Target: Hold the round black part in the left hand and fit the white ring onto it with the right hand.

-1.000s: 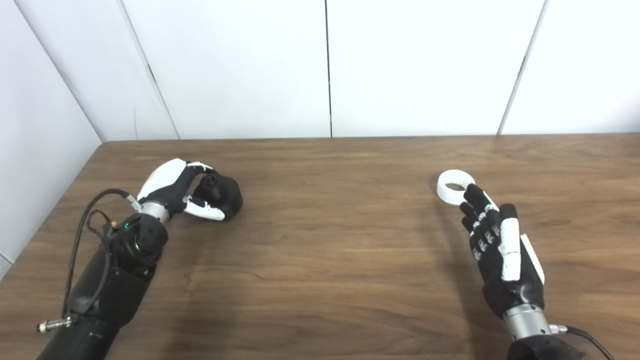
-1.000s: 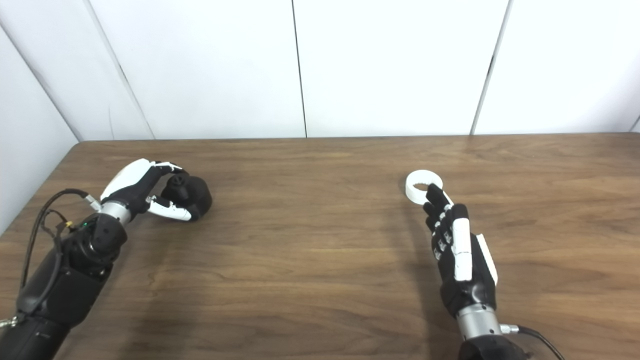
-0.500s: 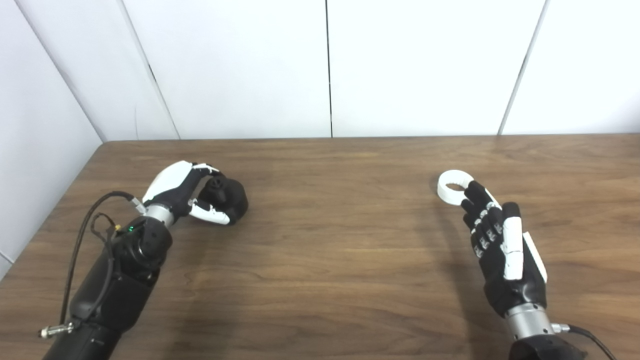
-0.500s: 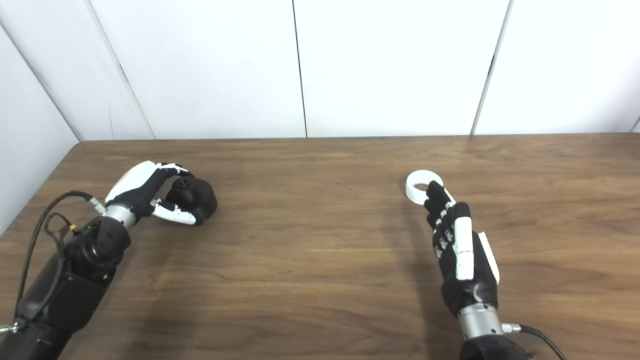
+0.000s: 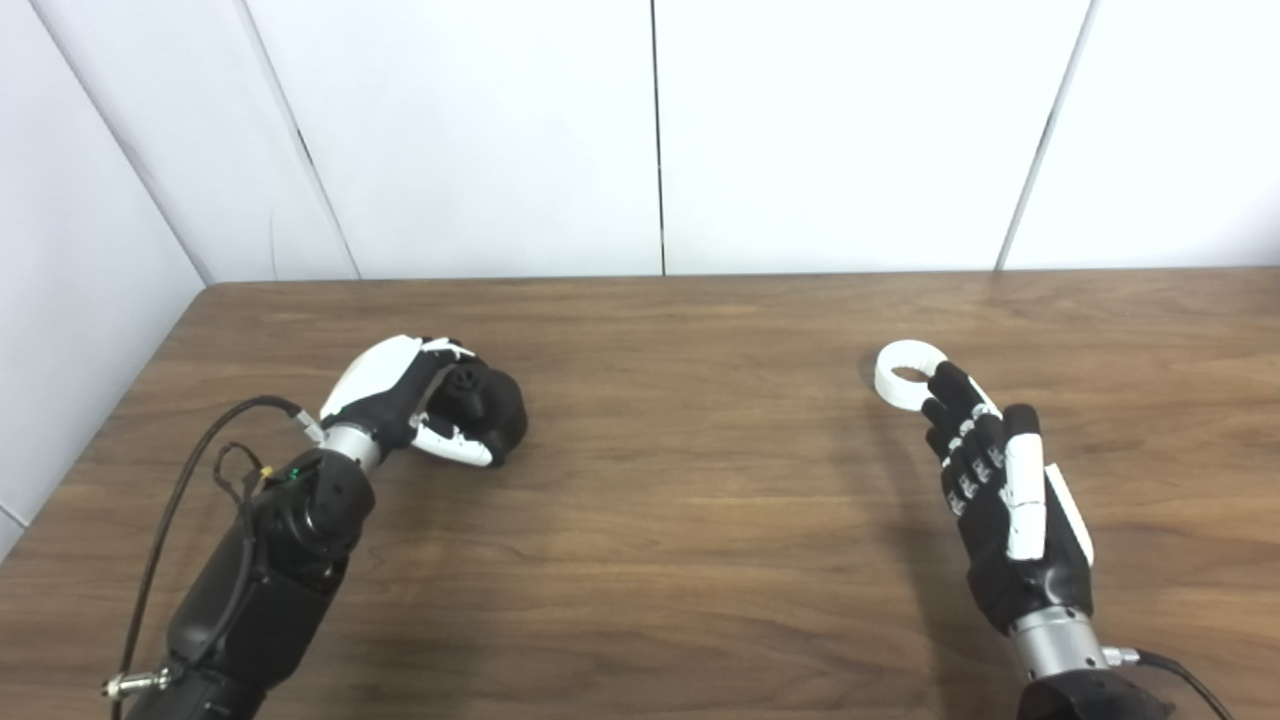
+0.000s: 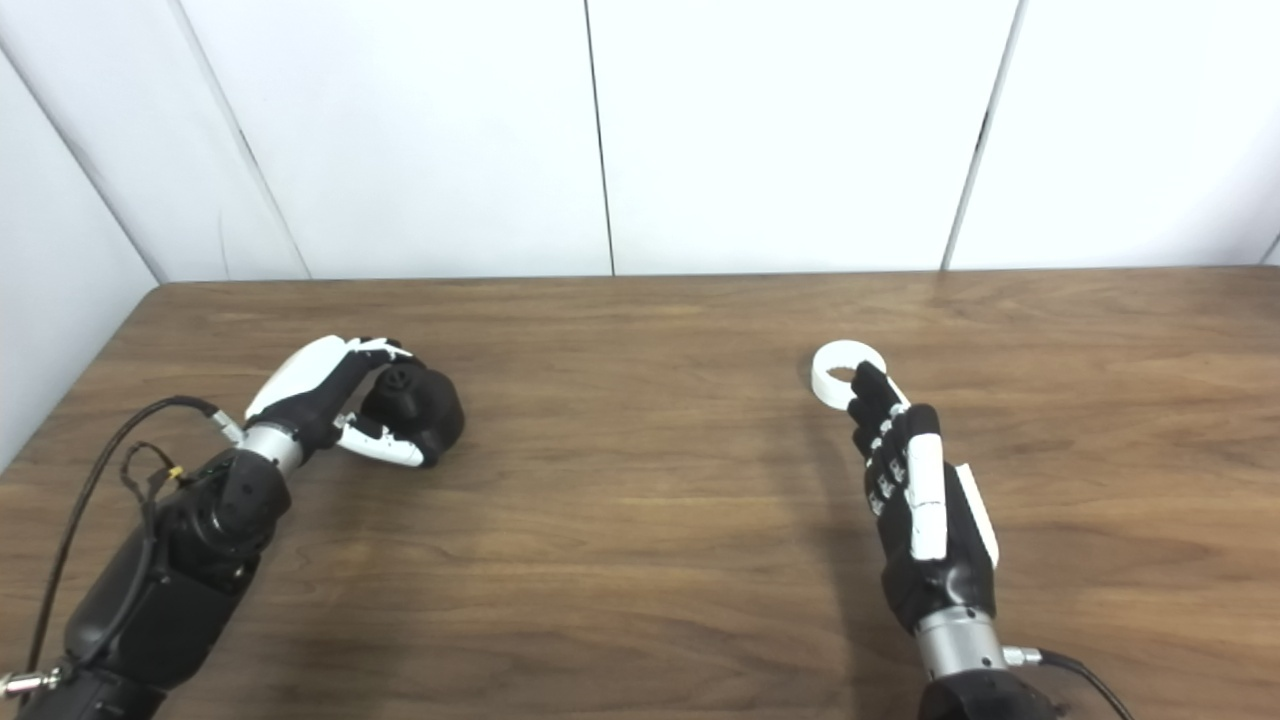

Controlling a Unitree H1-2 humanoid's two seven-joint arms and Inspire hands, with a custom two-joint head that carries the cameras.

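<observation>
The left robot hand (image 5: 420,395) grips the round black part (image 5: 488,408) on the left side of the table (image 5: 680,480), while the right robot hand (image 5: 1000,500), open with fingers stretched, touches the white ring (image 5: 905,372) lying flat at the right.

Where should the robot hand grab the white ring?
Probably by its rim, from above. The white ring lies flat on the table, hole up, so one finger could dip inside and the thumb press outside. The right robot hand sits just beside it.

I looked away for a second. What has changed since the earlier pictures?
The left hand, shut on the black part, has carried it rightward across the table, toward the middle. The right hand and white ring stayed put, fingertips at the ring.
</observation>
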